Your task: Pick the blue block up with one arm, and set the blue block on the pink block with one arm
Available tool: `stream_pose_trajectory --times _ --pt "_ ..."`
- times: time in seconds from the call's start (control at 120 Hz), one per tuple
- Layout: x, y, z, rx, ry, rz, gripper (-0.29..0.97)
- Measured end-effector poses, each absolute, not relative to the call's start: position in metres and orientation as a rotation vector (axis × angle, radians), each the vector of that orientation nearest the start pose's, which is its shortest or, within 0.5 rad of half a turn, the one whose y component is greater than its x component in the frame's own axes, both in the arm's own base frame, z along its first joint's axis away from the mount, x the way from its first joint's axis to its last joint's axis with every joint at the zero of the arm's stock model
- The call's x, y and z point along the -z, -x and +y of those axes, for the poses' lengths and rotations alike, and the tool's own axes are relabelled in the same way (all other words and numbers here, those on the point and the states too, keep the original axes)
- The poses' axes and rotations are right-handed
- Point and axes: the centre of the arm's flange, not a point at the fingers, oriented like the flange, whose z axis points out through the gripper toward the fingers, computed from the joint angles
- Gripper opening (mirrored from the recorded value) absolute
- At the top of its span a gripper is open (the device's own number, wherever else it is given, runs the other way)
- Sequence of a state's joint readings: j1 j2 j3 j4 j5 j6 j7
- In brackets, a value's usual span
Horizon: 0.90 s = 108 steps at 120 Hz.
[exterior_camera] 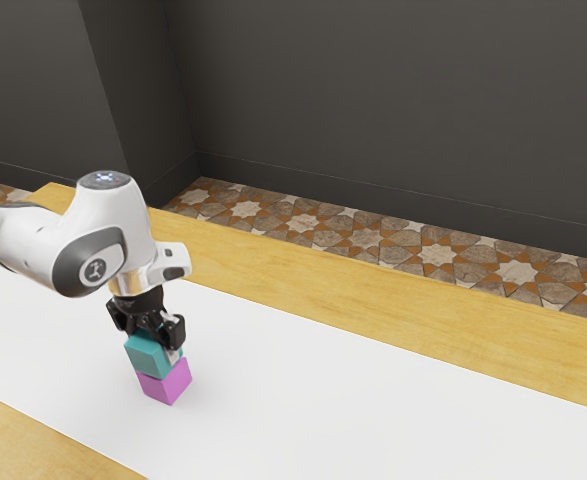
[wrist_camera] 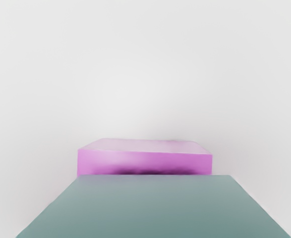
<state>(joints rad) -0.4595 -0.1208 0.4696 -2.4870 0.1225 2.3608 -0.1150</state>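
The blue block [exterior_camera: 145, 357], teal in tone, sits directly on top of the pink block [exterior_camera: 165, 382] on the white table [exterior_camera: 393, 400], at the exterior view's lower left. My gripper [exterior_camera: 151, 338] comes straight down onto the blue block, with its black fingers against the upper part of the block on two sides, so it is shut on it. In the wrist view the blue block [wrist_camera: 155, 208] lies just under the hand, and the pink block [wrist_camera: 145, 161] pokes out beyond its far edge. The two blocks are slightly offset from each other.
A wooden border [exterior_camera: 393, 290] runs along the far side of the white table surface, and another strip [exterior_camera: 23, 440] lies at the near left corner. Beyond it are a patterned tile floor [exterior_camera: 423, 245] and dark walls.
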Motion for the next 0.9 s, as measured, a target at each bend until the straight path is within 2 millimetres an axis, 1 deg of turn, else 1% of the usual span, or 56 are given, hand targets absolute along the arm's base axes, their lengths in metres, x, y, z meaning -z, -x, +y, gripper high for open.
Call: stream_pose_trajectory --times 0.167,0.317,0.733,0.9 --pt "-0.3265 -0.4587 0.0048 -0.025 3.107 -0.043 0.33" --pt "-0.3268 -0.4584 0.0100 -0.027 3.107 -0.045 0.33" --pt "-0.3297 -0.4612 0.0104 -0.012 3.107 -0.007 0.34" --pt "-0.3299 -0.4614 0.0099 -0.012 3.112 0.006 0.50"
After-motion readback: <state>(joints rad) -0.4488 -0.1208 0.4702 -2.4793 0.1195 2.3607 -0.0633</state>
